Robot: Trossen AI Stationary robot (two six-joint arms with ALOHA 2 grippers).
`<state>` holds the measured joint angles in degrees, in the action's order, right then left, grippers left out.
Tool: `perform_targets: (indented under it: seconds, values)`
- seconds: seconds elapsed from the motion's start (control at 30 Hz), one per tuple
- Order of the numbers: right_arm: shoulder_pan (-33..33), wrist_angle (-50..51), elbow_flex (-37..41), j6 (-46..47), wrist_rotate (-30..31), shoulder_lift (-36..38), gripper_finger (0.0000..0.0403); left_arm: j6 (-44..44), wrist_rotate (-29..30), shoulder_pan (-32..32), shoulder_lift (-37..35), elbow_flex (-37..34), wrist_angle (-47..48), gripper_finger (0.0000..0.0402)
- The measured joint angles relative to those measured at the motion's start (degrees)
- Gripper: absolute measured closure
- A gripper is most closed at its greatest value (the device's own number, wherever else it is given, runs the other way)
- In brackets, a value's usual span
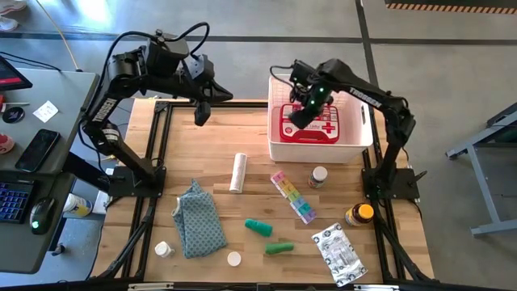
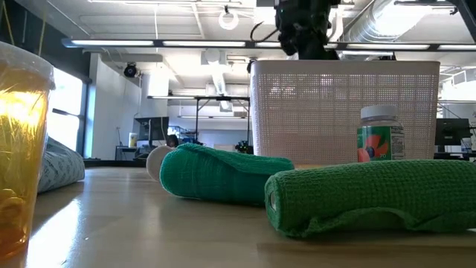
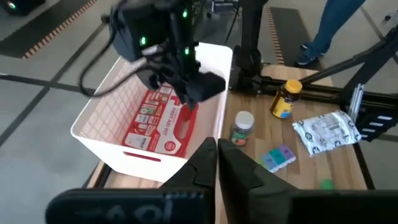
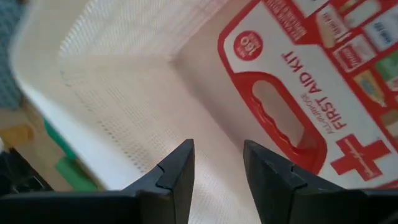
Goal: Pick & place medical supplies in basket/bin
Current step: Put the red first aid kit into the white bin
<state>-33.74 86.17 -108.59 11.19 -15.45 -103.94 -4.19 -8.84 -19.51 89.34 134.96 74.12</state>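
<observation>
The right claw point(image 1: 301, 115) hangs apart and empty over the red first-aid case point(image 1: 308, 123) in the white bin point(image 1: 361, 142), while the left claw point(image 1: 199, 112), pinched together, hovers above the desk point(image 1: 242, 133).

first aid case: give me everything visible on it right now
The first aid case is a red, rounded-corner case with a white panel, "FIRST AID KIT" lettering, a red cross and a moulded red carry handle; it looks like hard plastic. It lies flat, face up, on the floor of the white bin, filling much of it. No other supply shows in the bin. The right claw hovers just above it, fingers apart with nothing between them, not touching the case.
</observation>
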Motion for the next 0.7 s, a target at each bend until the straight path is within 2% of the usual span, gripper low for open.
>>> perform_targets:
  seconds: [0.1, 0.27, 0.43, 0.53, 0.7]
  values:
    - [0.00, -1.81, 3.93, -1.02, 0.39, 0.02, 0.0269, -0.08, 1.15, 0.00, 0.14, 0.00, -0.93, 0.0348]
    - [0.00, -5.07, 11.04, 3.32, 4.75, 0.02, 0.0236, 1.36, 3.49, -0.02, 0.34, -0.02, -2.66, 0.0361]
    - [0.02, -15.47, 14.74, 4.04, 1.77, 0.02, 0.0192, 1.78, 3.89, -0.02, 0.28, -0.02, -2.53, 0.0369]
    - [0.07, -20.93, 14.79, 1.14, 1.52, 0.02, 0.0176, 1.91, 3.89, -0.02, 0.28, -0.02, -2.70, 0.0364]
    - [0.02, -28.10, 14.79, -8.44, 4.66, 0.02, 0.0181, 1.73, 3.93, -0.02, 0.28, -0.02, -4.41, 0.0354]
